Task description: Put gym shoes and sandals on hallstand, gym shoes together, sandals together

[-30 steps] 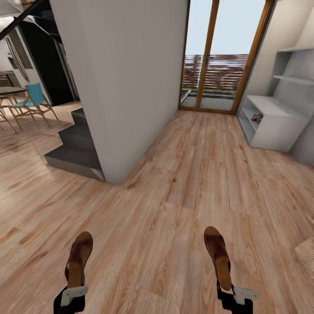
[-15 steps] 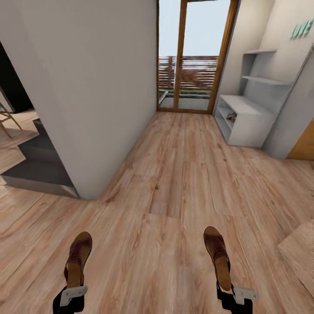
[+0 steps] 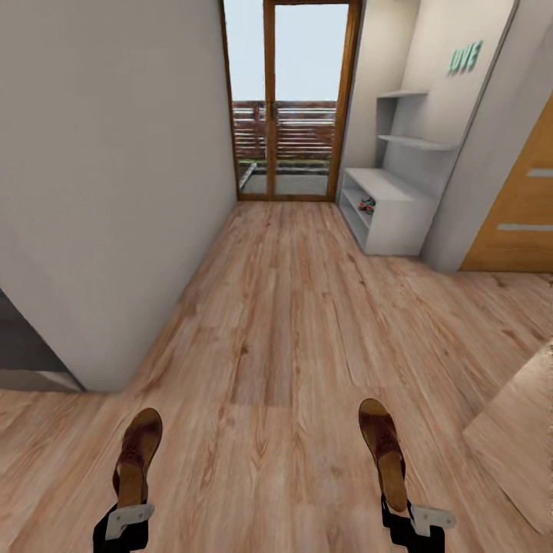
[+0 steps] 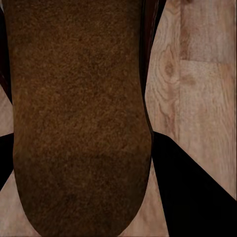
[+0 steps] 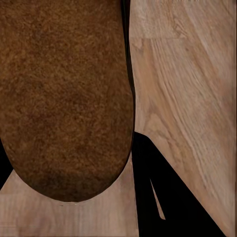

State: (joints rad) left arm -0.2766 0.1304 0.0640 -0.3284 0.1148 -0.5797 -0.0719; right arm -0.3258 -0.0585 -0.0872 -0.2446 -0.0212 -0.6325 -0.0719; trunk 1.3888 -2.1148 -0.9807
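Each of my grippers holds one brown sandal over the wood-plank corridor floor [image 3: 292,307]. The left gripper [image 3: 127,513] is shut on the heel of the left sandal [image 3: 137,457], whose brown sole [image 4: 79,118] shows close up in the left wrist view. The right gripper [image 3: 407,513] is shut on the right sandal [image 3: 384,453], sole [image 5: 64,98] toward its wrist camera. Far ahead on the right stands the white hallstand [image 3: 392,207] with stepped wall shelves. The gym shoes [image 3: 368,205] lie together on its lower shelf, small and hard to tell apart.
A grey wall [image 3: 100,153] runs along the left, with a dark step [image 3: 23,346] beyond its corner. A glass door [image 3: 288,100] closes the corridor's far end. An orange wooden door [image 3: 514,207] is on the right, and a tan rug corner [image 3: 514,445] lies at the lower right.
The whole picture has shifted: the camera turned right, so door and hallstand now sit nearer the middle and the stairs have slid off left. Both sandals stay held as before.
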